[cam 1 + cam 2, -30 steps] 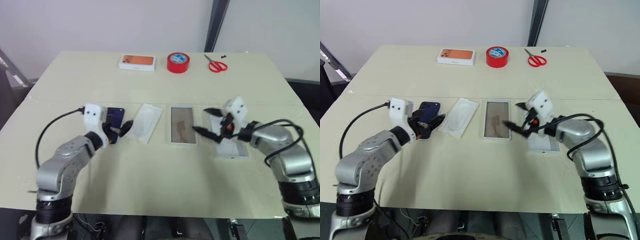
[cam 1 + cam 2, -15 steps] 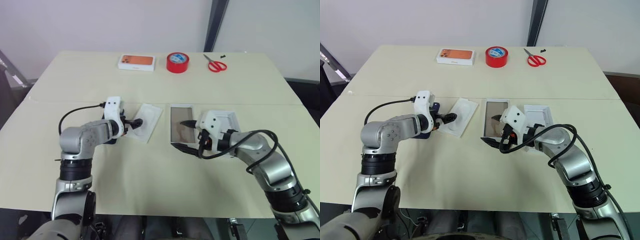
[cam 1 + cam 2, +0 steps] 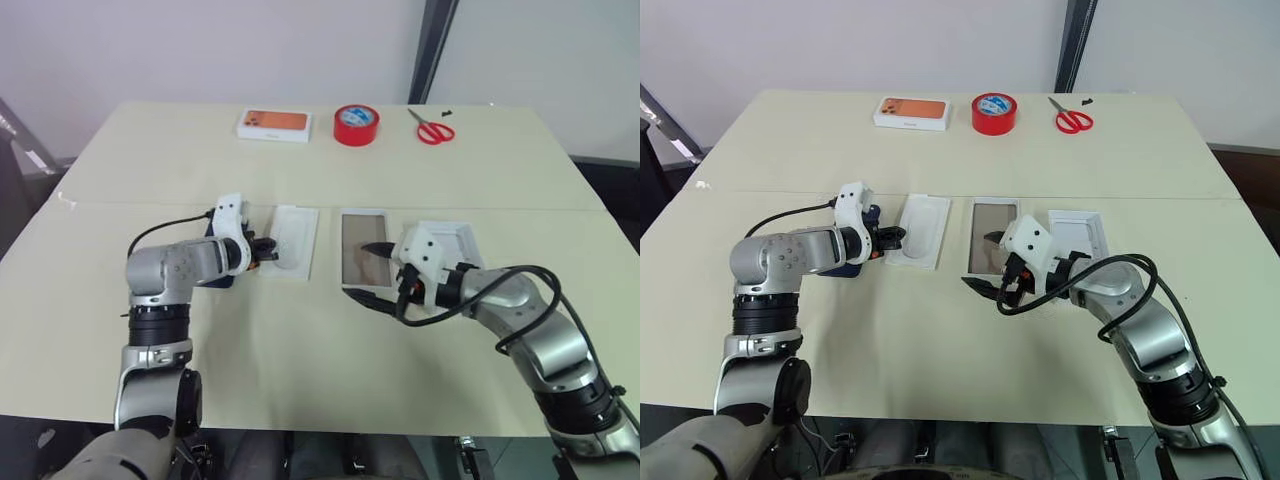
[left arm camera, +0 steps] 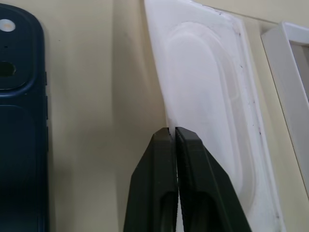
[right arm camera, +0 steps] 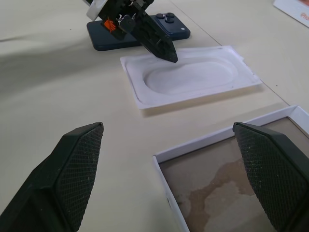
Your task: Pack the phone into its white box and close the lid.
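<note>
- No readable writing anywhere. The white box with an orange picture (image 3: pixel 274 124) has some small marks on its front edge, too small to read. The red tape roll (image 3: pixel 356 125) has a blue-white label on top, also illegible.
- Landmark: the white box (image 3: pixel 364 249), a shallow tray with a thin raised rim and a brownish, mottled floor, lying near the middle of the table (image 3: pixel 320 380).
- White insert tray (image 3: pixel 290 243), thin moulded plastic with an oval hollow: just left of the white box, narrow strip of bare table between them, apart.
- The phone (image 4: pixel 21 140), dark navy, camera bump up: left of the insert, further from the white box, flat on the table and not in the box. In the head views the left arm covers most of it.
- Left gripper (image 4: pixel 173 133): fingers pressed together, pinching the insert tray's thin edge on the side that faces the phone.
- Right gripper (image 3: pixel 372 272): fingers spread wide, one tip over the white box's floor, one past its near rim. Nothing between them.
- White lid (image 3: pixel 447 240): just right of the white box, partly behind the right hand.
- Scissors (image 3: pixel 432 130), red handles: far edge of the table, beyond the white box and to its right.
- Open room: wide bare tabletop on the near side of the white box, and a broad bare band between it and the far row of items.
</note>
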Available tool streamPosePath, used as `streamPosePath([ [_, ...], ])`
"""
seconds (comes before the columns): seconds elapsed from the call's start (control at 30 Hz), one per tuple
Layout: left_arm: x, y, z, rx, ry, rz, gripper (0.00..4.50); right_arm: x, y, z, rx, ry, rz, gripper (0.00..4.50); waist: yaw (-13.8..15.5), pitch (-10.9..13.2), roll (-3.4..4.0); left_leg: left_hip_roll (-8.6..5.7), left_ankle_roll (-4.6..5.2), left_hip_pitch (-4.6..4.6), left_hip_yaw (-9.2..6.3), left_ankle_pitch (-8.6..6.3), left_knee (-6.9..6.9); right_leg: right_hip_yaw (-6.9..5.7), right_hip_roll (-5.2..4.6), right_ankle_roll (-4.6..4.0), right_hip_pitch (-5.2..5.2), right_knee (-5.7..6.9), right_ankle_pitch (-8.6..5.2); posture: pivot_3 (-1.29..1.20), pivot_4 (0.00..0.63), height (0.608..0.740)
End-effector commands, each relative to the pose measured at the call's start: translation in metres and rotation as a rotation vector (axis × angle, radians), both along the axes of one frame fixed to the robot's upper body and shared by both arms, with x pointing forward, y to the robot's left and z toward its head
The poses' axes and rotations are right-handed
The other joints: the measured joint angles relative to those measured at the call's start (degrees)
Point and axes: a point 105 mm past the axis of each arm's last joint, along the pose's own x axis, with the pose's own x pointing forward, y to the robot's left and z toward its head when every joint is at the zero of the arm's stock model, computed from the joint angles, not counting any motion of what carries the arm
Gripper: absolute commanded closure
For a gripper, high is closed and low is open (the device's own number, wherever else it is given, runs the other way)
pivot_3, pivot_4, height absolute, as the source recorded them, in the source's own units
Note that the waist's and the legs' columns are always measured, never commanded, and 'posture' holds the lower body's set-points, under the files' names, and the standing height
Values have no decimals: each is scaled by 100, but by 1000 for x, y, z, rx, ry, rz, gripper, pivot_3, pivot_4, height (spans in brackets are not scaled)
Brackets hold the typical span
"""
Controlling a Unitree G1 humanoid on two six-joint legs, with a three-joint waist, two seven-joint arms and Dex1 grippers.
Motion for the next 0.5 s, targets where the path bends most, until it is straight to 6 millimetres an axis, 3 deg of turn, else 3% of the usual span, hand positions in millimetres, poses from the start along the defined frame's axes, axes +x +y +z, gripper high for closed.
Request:
streamPosePath([
  [0.03, 0, 12, 19, -137, -42, 57, 4490, -2, 1, 13, -24, -66, 23, 0, -6, 0, 0, 0, 0, 0, 0, 0, 0, 0, 0, 0, 0, 1, 0, 0, 150, 740],
  [0.2, -8, 22, 35, -248, -90, 88, 4490, 3, -6, -5, -174, -58, 35, 0, 2, 0, -1, 0, 0, -1, 0, 0, 0, -1, 0, 0, -1, 1, 0, 0, 150, 740],
  [0.47, -19, 22, 30, -226, -84, 79, 4490, 14, -16, -38, -319, -8, 80, 0, -5, 0, -1, -1, -9, 0, 0, 5, 1, 0, 0, 0, -1, 0, 0, 0, 150, 740],
  [0.5, -19, 22, 30, -222, -84, 80, 4500, 15, -16, -40, -322, -2, 86, 510, -5, 0, -2, -1, -9, 0, 0, 5, 1, -1, 0, 0, -1, 1, 0, 0, 150, 740],
])
